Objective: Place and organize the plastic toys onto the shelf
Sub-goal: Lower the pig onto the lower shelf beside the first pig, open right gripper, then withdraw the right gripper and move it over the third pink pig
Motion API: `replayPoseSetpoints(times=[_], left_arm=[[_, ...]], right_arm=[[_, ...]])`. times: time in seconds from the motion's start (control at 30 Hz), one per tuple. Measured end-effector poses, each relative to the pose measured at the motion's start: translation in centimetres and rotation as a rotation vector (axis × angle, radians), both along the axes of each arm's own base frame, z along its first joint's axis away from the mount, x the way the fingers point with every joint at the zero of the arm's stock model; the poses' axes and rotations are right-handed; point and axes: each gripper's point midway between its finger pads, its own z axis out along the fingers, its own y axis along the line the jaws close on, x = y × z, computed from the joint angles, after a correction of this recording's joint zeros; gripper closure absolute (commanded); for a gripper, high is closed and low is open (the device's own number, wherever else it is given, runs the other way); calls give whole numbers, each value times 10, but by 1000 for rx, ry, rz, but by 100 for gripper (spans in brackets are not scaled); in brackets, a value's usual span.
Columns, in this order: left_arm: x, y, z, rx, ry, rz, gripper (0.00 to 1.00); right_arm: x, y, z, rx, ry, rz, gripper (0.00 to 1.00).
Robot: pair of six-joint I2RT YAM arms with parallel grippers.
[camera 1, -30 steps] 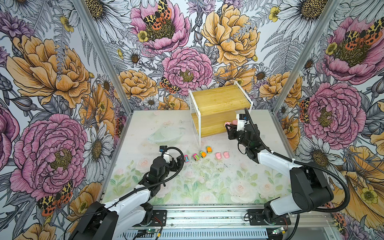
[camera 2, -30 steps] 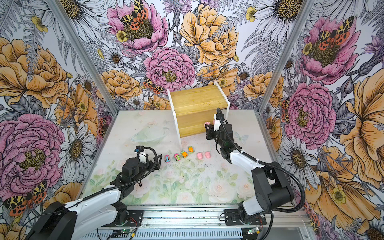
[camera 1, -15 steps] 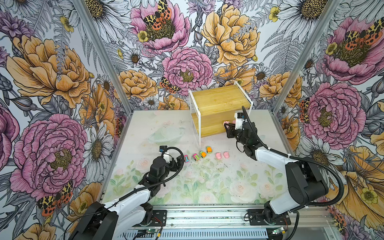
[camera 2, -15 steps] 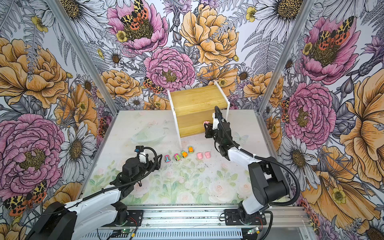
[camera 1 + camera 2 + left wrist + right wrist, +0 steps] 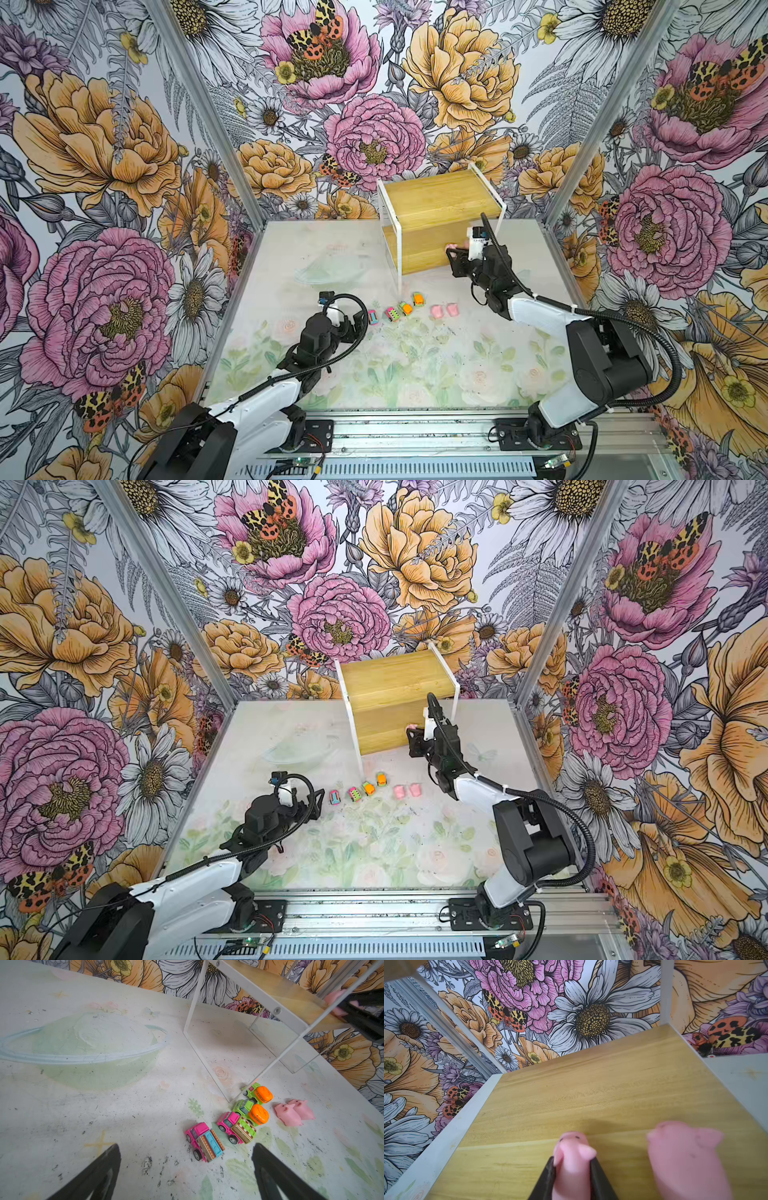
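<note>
**Pink pig pinched at the lower tier of the shelf**

A small plain pink pig-like plastic figure (image 5: 571, 1145) sits at the lower board of the two-tier shelf of yellowish wood and thin white frame (image 5: 436, 208). The right gripper (image 5: 572, 1160) is clenched on it, one black finger pressed against each flank. A second pink pig (image 5: 683, 1157) stands on the same board just beside the held one, apart from the fingers. In both top views this happens at the right end of the lower step, a little right of frame centre, with the shelf standing against the far floral wall.

Below the shelf, near the middle of the frame, six more toys lie in a loose row on the white floral-printed tabletop (image 5: 415, 365). From left to right they are:
- a pink car with blue trim (image 5: 372, 317)
- a pink car with green trim (image 5: 392, 313)
- two orange-and-green cars (image 5: 405, 308) (image 5: 419, 298), the right one just beside the shelf's white front leg
- two more pink pigs (image 5: 436, 310) (image 5: 451, 308), side by side and touching

The left gripper (image 5: 360, 323) rests low just left of the blue-trimmed car, its fingers spread wide and holding nothing. A pale ringed planet is printed on the table left of the shelf.
</note>
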Motion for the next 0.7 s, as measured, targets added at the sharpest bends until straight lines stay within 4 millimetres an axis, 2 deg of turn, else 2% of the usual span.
replayPoseSetpoints(times=[0.23, 0.43, 0.7], left_arm=[[0, 0, 0, 0, 0, 0, 1], [0, 0, -1, 2, 3, 0, 1], [0, 0, -2, 3, 6, -1, 1]], right_arm=[[0, 0, 1, -5, -7, 3, 61], [-2, 0, 3, -10, -9, 3, 50], [-23, -9, 1, -42, 1, 2, 39]])
